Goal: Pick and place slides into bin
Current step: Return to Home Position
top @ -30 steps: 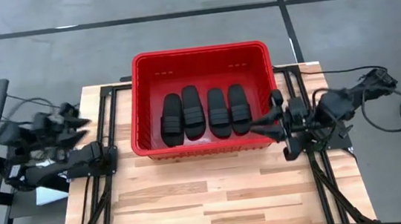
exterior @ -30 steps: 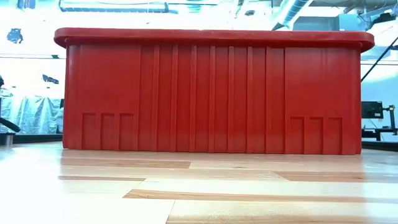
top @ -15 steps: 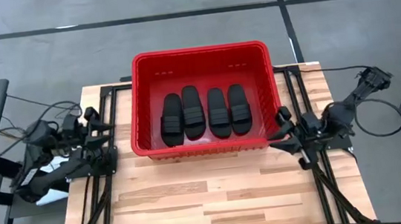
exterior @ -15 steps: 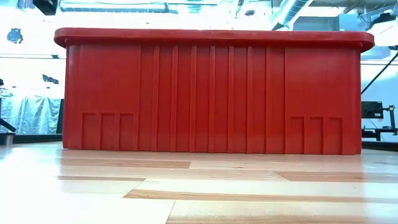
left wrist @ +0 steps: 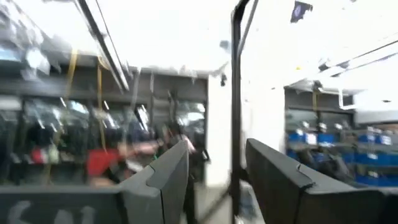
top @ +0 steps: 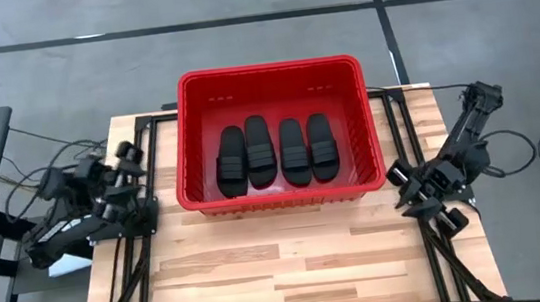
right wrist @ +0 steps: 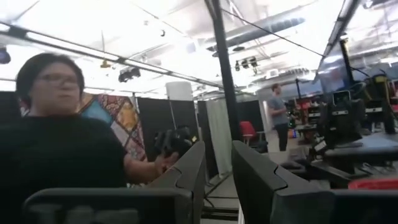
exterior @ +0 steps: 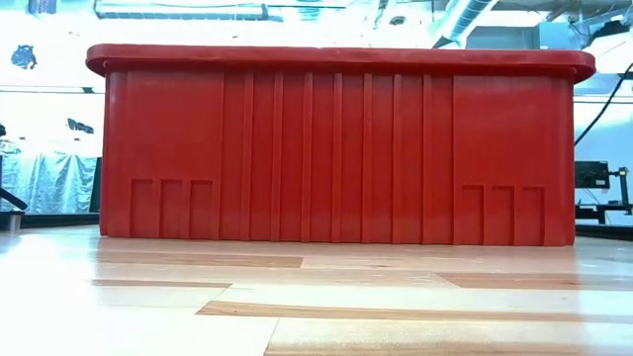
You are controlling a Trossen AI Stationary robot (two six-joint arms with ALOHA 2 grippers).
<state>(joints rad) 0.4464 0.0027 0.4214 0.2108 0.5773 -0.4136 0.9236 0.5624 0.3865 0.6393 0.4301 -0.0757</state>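
Note:
Four black slides [top: 275, 153] lie side by side, soles down, on the floor of the red bin [top: 185, 130], which stands on the far middle of the wooden table. The bin's near wall [exterior: 336, 148] fills the low view. My left gripper [top: 128, 156] is open and empty by the table's left edge, left of the bin; its fingers point out into the room in its wrist view [left wrist: 217, 155]. My right gripper [top: 397, 174] is open and empty just right of the bin's near right corner, and it also points into the room [right wrist: 217, 155].
Black rails [top: 153, 234] run along the table's left and right sides under the arms. Bare wooden tabletop [top: 283, 270] lies in front of the bin. A person in black [right wrist: 56, 143] shows in the room beyond the table.
My right gripper has drawn back from the bin's right wall toward the table's right and near edges, and its arm has folded back. My left arm has swung in toward the table's left rail. The slides and bin have stayed still.

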